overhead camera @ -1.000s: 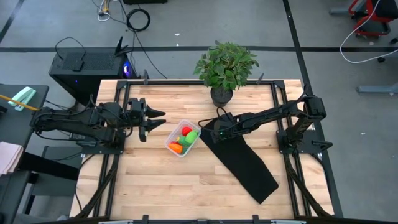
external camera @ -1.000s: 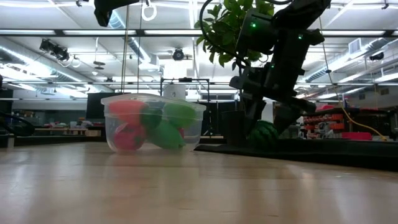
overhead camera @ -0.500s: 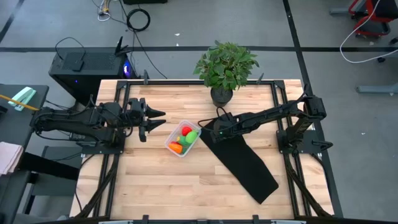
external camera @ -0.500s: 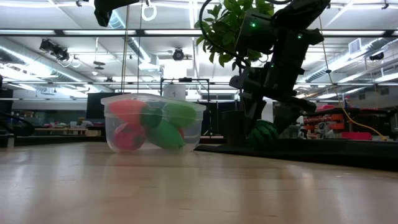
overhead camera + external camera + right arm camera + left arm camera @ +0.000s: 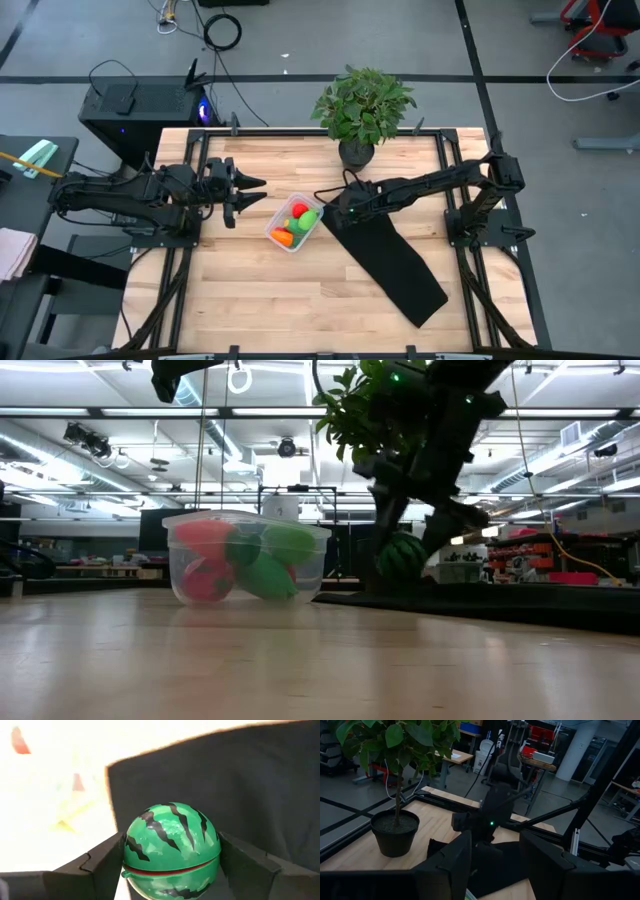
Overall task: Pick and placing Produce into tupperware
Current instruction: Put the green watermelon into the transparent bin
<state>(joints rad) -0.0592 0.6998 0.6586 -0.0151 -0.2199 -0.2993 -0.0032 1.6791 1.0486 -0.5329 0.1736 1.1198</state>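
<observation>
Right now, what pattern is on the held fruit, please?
Watermelon: green, dark stripes, red seam; right wrist view.

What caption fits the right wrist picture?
Right pincer grips a striped toy watermelon above the black mat.

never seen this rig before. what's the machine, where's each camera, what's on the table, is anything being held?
It is a two-armed robot at a wooden table; each dark arm ends in a two-finger gripper.

The high view looks straight down, the low view looks level across the tabletop, and each wrist view looks forward past that arm's own fingers.

On the table: a small clear plastic container holding red, green and orange toy produce, a long black mat and a leafy potted plant at the far edge.

The right gripper is shut on a round dark green toy watermelon with black stripes. In the low view the melon hangs just above the mat, so it looks lifted, beside the container.

The left gripper waits open on the container's other side, holding nothing.
</observation>
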